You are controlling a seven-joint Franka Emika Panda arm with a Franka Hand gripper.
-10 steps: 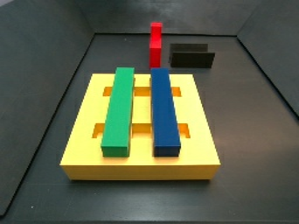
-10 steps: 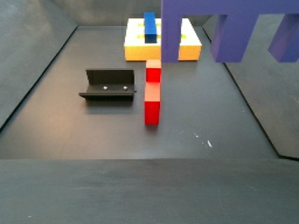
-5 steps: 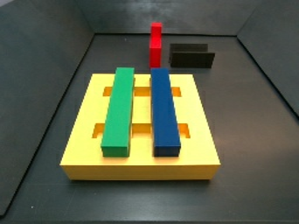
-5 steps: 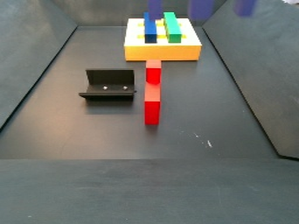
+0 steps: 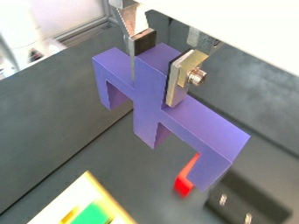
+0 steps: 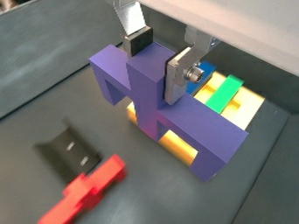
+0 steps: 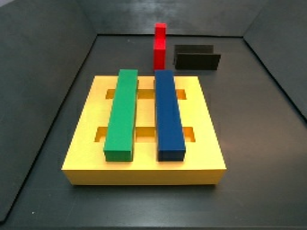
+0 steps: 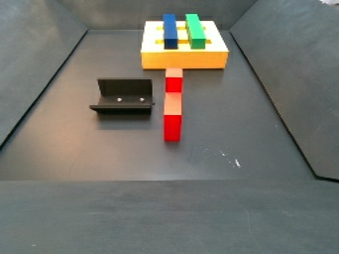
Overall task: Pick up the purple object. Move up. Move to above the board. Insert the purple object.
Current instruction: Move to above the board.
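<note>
A: While the gripper (image 5: 160,59) is out of both side views, where's the purple object (image 5: 163,109)?

B: Held in the air. In both wrist views the silver fingers (image 6: 183,72) are closed on its central stem, crossbar running sideways under them, legs hanging down. Neither side view shows it, so it's high above the floor.

A: And the board (image 7: 84,144)?

B: Yellow slab flat on the floor, green bar (image 7: 121,112) and blue bar (image 7: 168,111) already lying in it side by side. In a wrist view the board (image 6: 251,108) sits below and off to one side of the block, partly behind the crossbar, so not straight under yet, I'd say.

A: Axis?

B: Crossbar looks roughly crosswise to the two bars. Exact angle I can't tell.

A: Arm pose?

B: Pointing down, wrist over open floor. Red block (image 6: 84,188) and fixture (image 6: 65,147) lie below on the side away from the board.

A: Next?

B: Probably travel sideways to the board, then lower.
</note>
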